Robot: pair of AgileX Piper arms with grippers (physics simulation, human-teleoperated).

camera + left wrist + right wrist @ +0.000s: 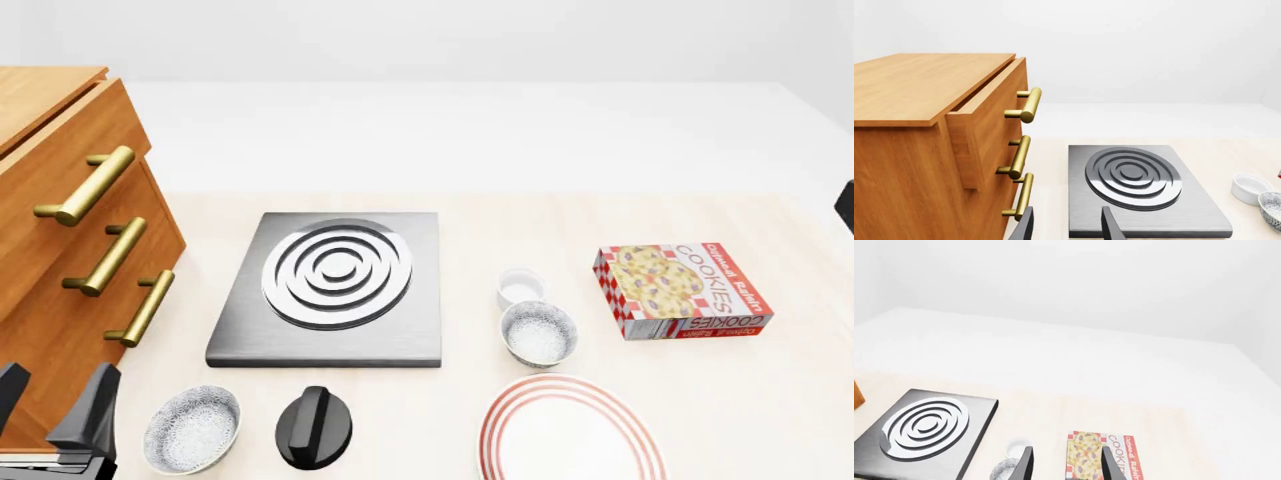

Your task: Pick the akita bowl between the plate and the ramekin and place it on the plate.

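The akita bowl [538, 333], dark speckled outside and white inside, sits upright on the table between the small white ramekin [521, 288] behind it and the red-ringed plate [571, 432] in front. My left gripper [47, 400] is open and empty at the near left, far from the bowl. In the left wrist view its fingers [1111, 226] frame the stove slab, with the ramekin [1251, 187] and akita bowl [1271, 210] off to the side. My right gripper [1066, 465] is open and empty, far to the right of the ramekin [1017, 445] and akita bowl [1004, 471].
A wooden drawer cabinet [54, 230] with brass handles stands at the left. A grey stove slab [334, 285] lies mid-table. A second speckled bowl [192, 428] and a black knob-like object [315, 427] sit near the front left. A cookies box [683, 290] lies right of the bowl.
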